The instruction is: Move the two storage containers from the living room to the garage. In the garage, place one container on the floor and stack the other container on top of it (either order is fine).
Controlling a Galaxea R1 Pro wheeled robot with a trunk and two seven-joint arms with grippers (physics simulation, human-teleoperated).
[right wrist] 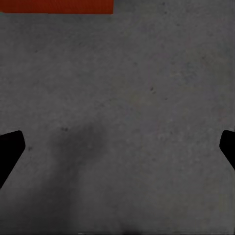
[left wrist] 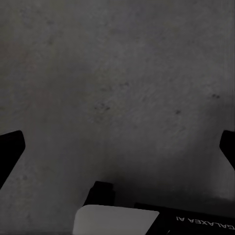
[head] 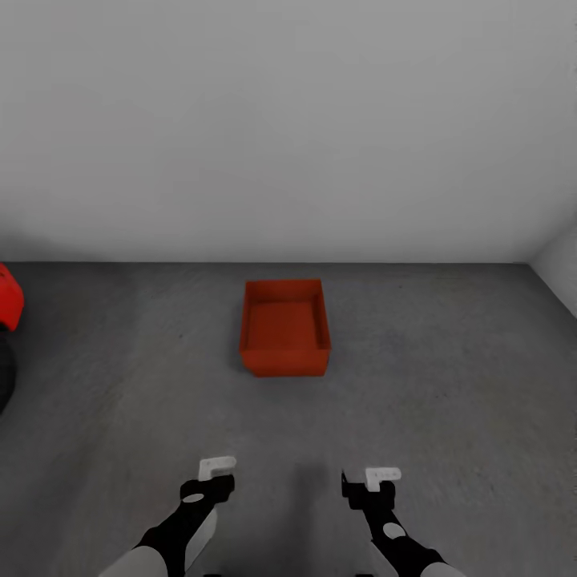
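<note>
A red-orange rectangular open-topped storage container (head: 284, 327) sits upright on the dark grey mottled concrete floor (head: 449, 385) of the garage, at about 12 o'clock from the robot in the head view. It stands well apart from both arms and near the foot of the plain white wall (head: 288, 120) behind it, with a strip of bare floor between them. Its inside shows as smooth red-orange walls and base; nothing can be seen in it.

At about 9 o'clock, at the edge of the head view, a rounded piece of a red car (head: 8, 296) shows above a dark curved shape below it. At about 3 o'clock a second white wall (head: 561, 260) meets the back wall in a corner.

The left end effector (head: 215, 469) and the right end effector (head: 377, 478) hang low over the floor at 7 and 5 o'clock, side by side and apart from each other, on black arms with white tips. In each wrist view the two dark fingertips (left wrist: 10, 147) (right wrist: 10, 149) stand at opposite edges with bare concrete between them, so both end effectors are spread wide and hold nothing. The right wrist view catches a strip of the red-orange container (right wrist: 56, 6) ahead of the fingers, beyond a stretch of floor (right wrist: 127, 98).
</note>
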